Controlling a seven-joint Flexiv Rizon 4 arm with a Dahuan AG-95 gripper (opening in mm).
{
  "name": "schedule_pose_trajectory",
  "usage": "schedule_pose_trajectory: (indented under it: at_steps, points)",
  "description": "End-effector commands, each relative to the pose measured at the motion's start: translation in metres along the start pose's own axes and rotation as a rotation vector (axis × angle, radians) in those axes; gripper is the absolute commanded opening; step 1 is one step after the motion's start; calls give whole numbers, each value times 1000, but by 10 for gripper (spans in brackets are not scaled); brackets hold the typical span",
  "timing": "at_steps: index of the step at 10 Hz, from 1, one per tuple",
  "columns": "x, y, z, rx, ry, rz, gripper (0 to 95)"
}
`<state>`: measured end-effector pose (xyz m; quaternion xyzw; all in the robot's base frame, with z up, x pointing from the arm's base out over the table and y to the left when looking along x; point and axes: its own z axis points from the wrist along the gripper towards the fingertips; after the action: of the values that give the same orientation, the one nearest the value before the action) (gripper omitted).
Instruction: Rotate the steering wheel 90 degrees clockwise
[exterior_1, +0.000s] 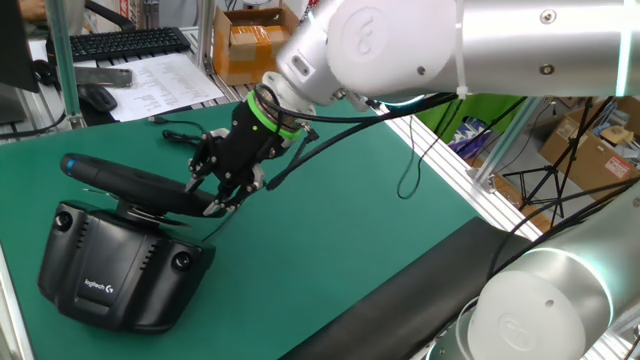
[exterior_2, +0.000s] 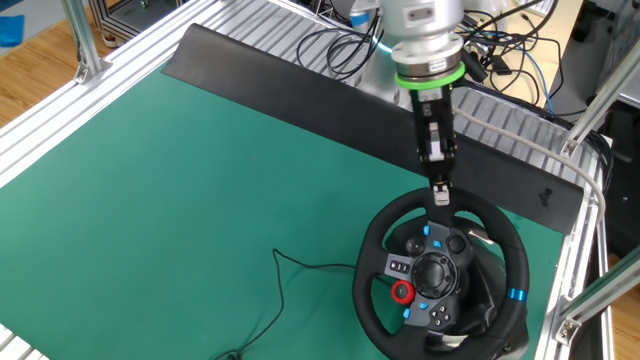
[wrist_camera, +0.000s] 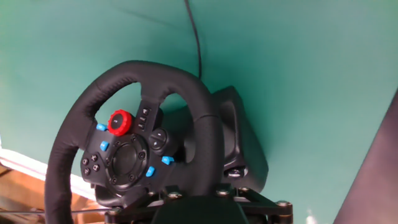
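The steering wheel (exterior_1: 130, 183) is a black round rim on a boxy black Logitech base (exterior_1: 110, 265), standing on the green mat. In the other fixed view the rim (exterior_2: 375, 240) shows its blue stripe (exterior_2: 516, 295) at the lower right, with a red knob and small blue buttons on the hub. My gripper (exterior_2: 440, 195) reaches down onto the far part of the rim. From the side its fingers (exterior_1: 225, 203) straddle the rim edge. In the hand view the rim (wrist_camera: 124, 74) runs down into the gap between my jaws, which are shut on it.
A thin black cable (exterior_2: 300, 270) lies on the mat left of the wheel. A black strip (exterior_2: 300, 70) and aluminium rails border the mat. A keyboard (exterior_1: 125, 42), a mouse (exterior_1: 97, 97), papers (exterior_1: 165, 80) and a cardboard box (exterior_1: 250, 40) sit beyond the mat's edge.
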<state>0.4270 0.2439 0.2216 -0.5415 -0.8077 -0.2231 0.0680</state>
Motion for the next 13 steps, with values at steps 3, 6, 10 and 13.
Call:
schedule_pose_trajectory:
  at_steps: [3, 6, 10, 13]
  points:
    - [2, -1, 41, 89, -146, -264, 0]
    - [2, -1, 41, 124, -117, -364, 0]
    - [2, -1, 41, 129, -126, -416, 0]
    - [2, -1, 41, 139, -126, -446, 0]
